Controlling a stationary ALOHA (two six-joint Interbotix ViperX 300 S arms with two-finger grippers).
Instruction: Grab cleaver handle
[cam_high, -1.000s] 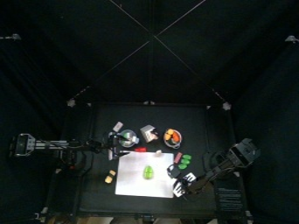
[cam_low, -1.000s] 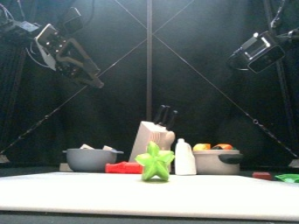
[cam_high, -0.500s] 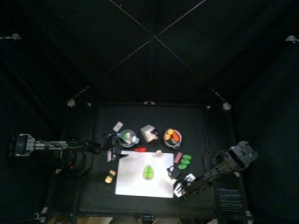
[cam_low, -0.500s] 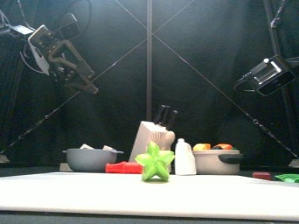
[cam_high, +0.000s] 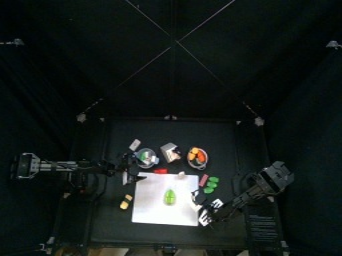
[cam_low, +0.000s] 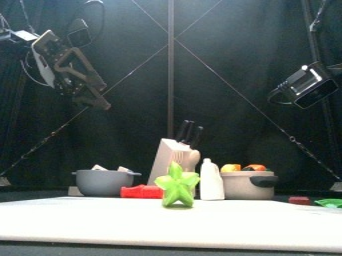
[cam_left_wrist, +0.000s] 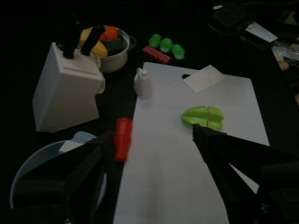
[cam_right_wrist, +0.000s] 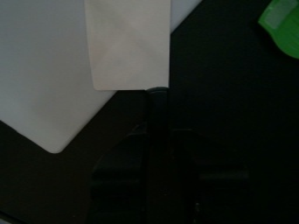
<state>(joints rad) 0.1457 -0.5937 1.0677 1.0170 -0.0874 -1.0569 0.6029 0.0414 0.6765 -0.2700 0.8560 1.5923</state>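
Note:
The cleaver lies at the white cutting board's (cam_high: 158, 188) edge nearest the right arm. Its pale blade (cam_right_wrist: 128, 42) rests on the board, and its black handle (cam_right_wrist: 156, 131) points off the board over the dark table. It also shows in the left wrist view (cam_left_wrist: 205, 78). My right gripper (cam_right_wrist: 162, 179) is low over the handle and closed on it, with one jaw on each side of it. In the top view the right gripper (cam_high: 214, 205) sits at that edge. My left gripper (cam_left_wrist: 158, 188) is open and empty, held above the table's left side (cam_high: 123, 173).
A green star fruit (cam_low: 177, 185) stands on the board. Behind it are a knife block (cam_low: 171, 160), a white bottle (cam_low: 210, 180), a grey bowl (cam_low: 107, 181), a bowl of orange fruit (cam_low: 245, 180) and a red piece (cam_left_wrist: 121, 140). Green pieces (cam_high: 210, 184) lie near the right arm.
Over the last second the right arm came down toward the cleaver and the left arm sank a little. In the last half second the right gripper closed on the handle.

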